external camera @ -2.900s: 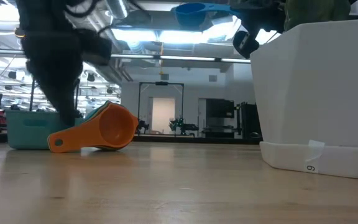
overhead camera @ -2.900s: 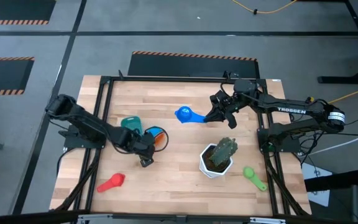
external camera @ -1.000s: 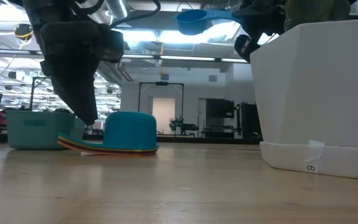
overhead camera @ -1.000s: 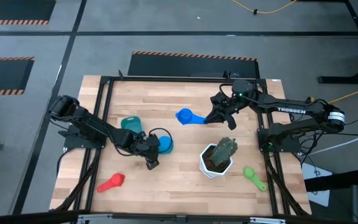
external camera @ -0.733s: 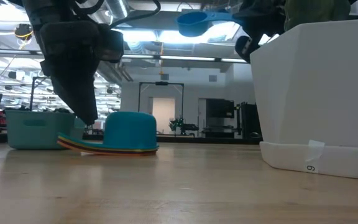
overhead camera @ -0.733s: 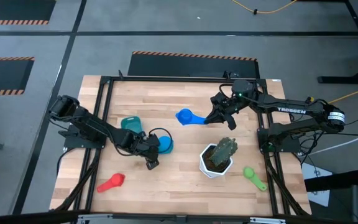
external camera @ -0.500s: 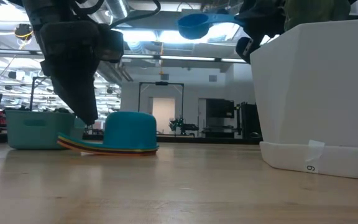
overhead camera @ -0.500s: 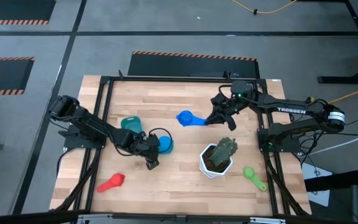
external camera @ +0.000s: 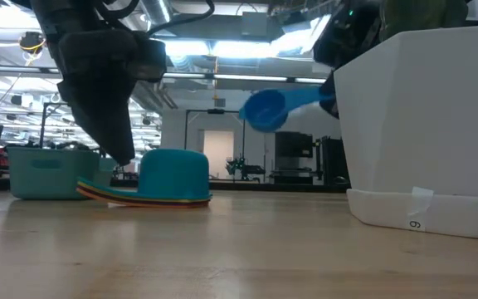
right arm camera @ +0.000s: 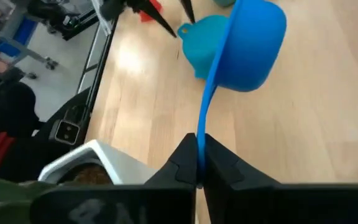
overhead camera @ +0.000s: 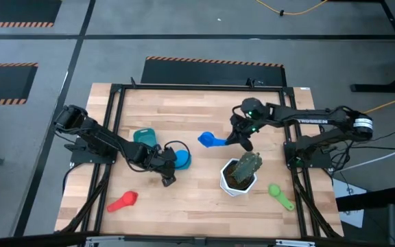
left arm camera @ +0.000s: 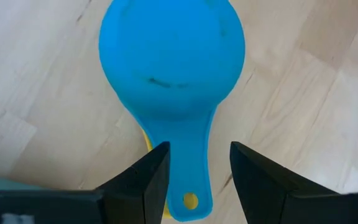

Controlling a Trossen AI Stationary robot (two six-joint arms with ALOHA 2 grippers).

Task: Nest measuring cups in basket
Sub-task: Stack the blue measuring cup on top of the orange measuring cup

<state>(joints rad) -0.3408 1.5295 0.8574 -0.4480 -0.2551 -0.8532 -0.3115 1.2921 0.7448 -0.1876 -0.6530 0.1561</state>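
Note:
An upside-down teal-blue measuring cup (left arm camera: 171,59) tops a stack of cups (external camera: 168,184) lying rim-down on the table, with yellow, orange and red edges showing beneath. My left gripper (overhead camera: 168,165) is open, and its fingers stand on either side of the top cup's handle (left arm camera: 190,168). The teal basket (overhead camera: 145,137) stands just left of the stack. My right gripper (overhead camera: 232,140) is shut on a brighter blue measuring cup (overhead camera: 208,140), held in the air right of the stack and beyond the plant pot. My right gripper pinches the blue cup's handle near its free end (right arm camera: 199,142) between its two fingers. The fingers come from the table's right, slanting down, and lie along the handle. The cup is lifted clear and tipped on its side, its bowl (external camera: 264,110) out ahead of the fingertips.
A white hexagonal pot with a green plant (overhead camera: 238,175) stands near my right gripper, toward the near edge. A red cup (overhead camera: 123,201) lies near the front left, a green cup (overhead camera: 280,194) at the front right. Black frame rails (overhead camera: 115,103) border the table.
My right gripper has gone down and toward the table's near edge, tipping further downward. The blue cup has sunk with it from high above the table and tilted a little, still on its side. It remains clear of the table.

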